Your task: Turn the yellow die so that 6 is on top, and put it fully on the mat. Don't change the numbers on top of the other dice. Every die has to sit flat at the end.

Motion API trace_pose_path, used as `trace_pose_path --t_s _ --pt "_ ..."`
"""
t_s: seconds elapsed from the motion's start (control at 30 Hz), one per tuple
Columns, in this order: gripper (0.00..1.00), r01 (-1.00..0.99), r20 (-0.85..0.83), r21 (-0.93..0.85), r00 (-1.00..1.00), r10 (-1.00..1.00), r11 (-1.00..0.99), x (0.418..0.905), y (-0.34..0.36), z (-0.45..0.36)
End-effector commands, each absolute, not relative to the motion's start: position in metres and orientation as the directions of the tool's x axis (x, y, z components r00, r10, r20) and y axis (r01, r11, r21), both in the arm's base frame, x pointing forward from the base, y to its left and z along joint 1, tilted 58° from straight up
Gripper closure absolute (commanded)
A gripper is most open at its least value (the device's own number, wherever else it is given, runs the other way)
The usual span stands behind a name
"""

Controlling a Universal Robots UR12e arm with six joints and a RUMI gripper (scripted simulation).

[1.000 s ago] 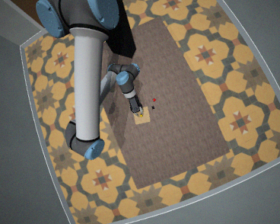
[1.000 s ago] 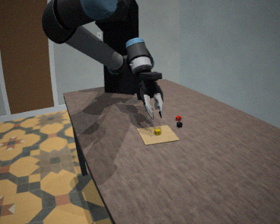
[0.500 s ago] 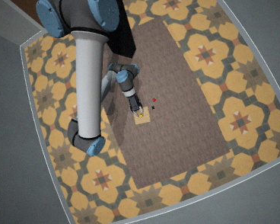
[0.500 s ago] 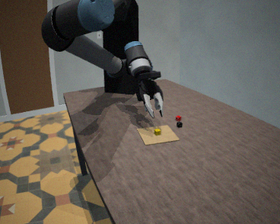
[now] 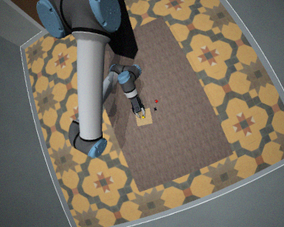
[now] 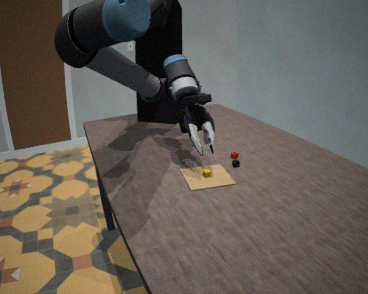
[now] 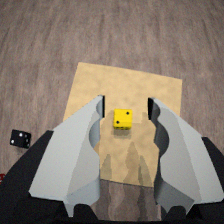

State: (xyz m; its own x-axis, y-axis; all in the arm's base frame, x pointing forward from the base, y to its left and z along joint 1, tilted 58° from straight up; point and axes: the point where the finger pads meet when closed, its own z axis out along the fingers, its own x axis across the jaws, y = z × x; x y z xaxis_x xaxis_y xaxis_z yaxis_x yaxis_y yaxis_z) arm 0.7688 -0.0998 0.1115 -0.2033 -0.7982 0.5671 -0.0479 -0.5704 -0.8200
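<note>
Three small dice are seen on a wood-grained brown table [image 6: 288, 215]: a yellow die [image 7: 122, 119], a black die [image 7: 20, 138] and a red die [image 6: 234, 155]. The yellow die is shown lying flat on a tan, square mat [image 7: 90, 85] of mottled, cork-like texture, near the middle of the wrist view and fully within the mat's edges; its top face cannot be read with certainty, though two dark pips are made out on the side turned toward the camera. The black die, with white pips, is placed off the mat at the left edge of the wrist view, and the red die is seen just beyond it in the exterior view, both on bare table to the right of the mat. The gripper [image 7: 126, 107] is held above the mat with its grey, smooth, wedge-shaped fingers set a modest way apart, wider than the die, and nothing is held between them. In the exterior view the fingertips are seen hanging clear above the yellow die. No writing or brand marks can be read anywhere.
</note>
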Motion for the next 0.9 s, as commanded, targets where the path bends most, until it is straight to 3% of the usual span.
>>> trace_pose_path --t_s 0.0,0.87 --pt "0.79 -0.046 0.567 -0.820 -0.205 -0.798 -0.571 0.772 -0.103 0.110" --pt "0.79 -0.046 0.567 -0.820 -0.205 -0.798 -0.571 0.796 -0.123 0.090"
